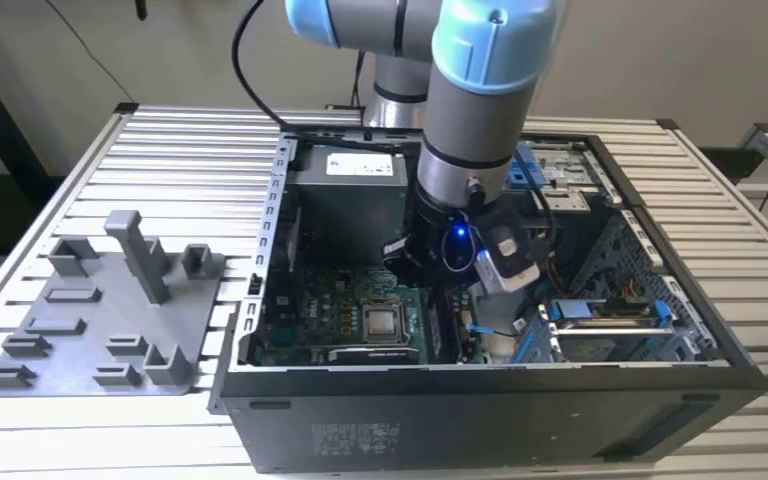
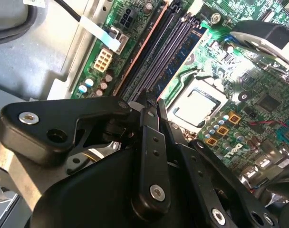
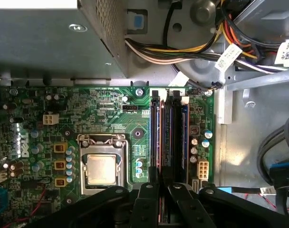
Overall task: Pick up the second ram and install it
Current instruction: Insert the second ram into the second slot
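My gripper (image 3: 162, 183) (image 2: 153, 102) is down inside the open computer case (image 1: 491, 400), over the memory slots at the edge of the green motherboard (image 3: 106, 109). Its black fingers (image 3: 149, 192) stand close together, shut on the second ram (image 3: 167, 133) (image 2: 166, 57). This thin dark stick is seen edge-on, running along a slot away from the fingertips. How deep it sits in the slot cannot be made out. In the exterior view the arm's wrist (image 1: 471, 235) hides the fingers.
Another stick with a blue face (image 3: 183, 137) stands in the neighbouring slot. The processor socket (image 3: 101, 168) lies beside the slots, the grey power supply (image 3: 49, 38) and cable bundles (image 3: 182, 52) beyond them. A grey plastic tray (image 1: 91, 320) rests on the slatted table at the exterior view's left.
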Controlling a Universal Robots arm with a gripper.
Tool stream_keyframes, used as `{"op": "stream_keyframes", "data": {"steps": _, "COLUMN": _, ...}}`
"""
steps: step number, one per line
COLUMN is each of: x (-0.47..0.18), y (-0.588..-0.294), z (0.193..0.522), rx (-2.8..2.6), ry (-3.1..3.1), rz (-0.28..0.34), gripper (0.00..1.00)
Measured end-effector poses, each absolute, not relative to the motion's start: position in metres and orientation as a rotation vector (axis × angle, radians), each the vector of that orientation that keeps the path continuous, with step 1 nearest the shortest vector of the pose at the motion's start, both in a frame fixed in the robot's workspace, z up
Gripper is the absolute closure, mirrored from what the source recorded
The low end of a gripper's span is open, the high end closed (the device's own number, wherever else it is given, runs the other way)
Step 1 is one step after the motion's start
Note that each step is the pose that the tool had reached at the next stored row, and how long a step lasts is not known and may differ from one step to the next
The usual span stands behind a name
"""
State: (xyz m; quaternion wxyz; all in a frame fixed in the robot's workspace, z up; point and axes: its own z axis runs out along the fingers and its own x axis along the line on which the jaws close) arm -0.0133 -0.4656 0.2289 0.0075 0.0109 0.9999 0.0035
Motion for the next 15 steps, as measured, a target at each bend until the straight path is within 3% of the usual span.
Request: {"op": "stream_keyframes", "data": {"steps": 15, "x": -0.012, "y": -0.468, "z": 0.2246, "rx": 0.058, "ry": 3.126, "rz": 0.022, "gripper": 0.86}}
